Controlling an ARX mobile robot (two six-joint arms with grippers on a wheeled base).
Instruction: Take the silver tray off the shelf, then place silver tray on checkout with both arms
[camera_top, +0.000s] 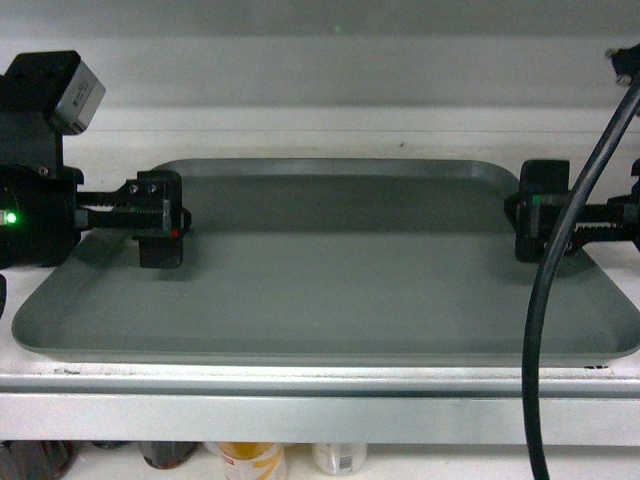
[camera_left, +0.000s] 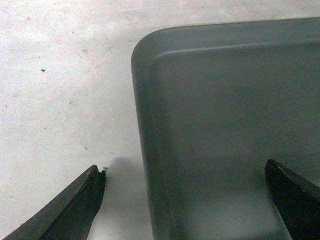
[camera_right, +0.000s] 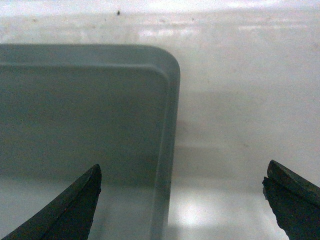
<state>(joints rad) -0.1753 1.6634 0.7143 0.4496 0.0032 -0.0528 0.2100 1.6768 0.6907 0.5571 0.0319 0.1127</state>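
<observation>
The silver tray (camera_top: 330, 290) lies flat on the white shelf (camera_top: 320, 405), filling most of its width. My left gripper (camera_top: 120, 215) is open at the tray's left side. In the left wrist view, this left gripper (camera_left: 185, 170) straddles the tray's rim (camera_left: 150, 165): one finger over the bare shelf (camera_left: 60, 90), the other over the tray floor. My right gripper (camera_top: 595, 225) is open at the right side. Its wrist view has the right gripper (camera_right: 182, 169) straddling the right rim (camera_right: 165, 165) in the same way. Neither touches the tray. The checkout is out of view.
A black cable (camera_top: 545, 330) hangs down in front of the tray's right part. The shelf's white back wall (camera_top: 320, 120) stands close behind the tray. Below the shelf board, tops of jars and bottles (camera_top: 250, 462) show on a lower level.
</observation>
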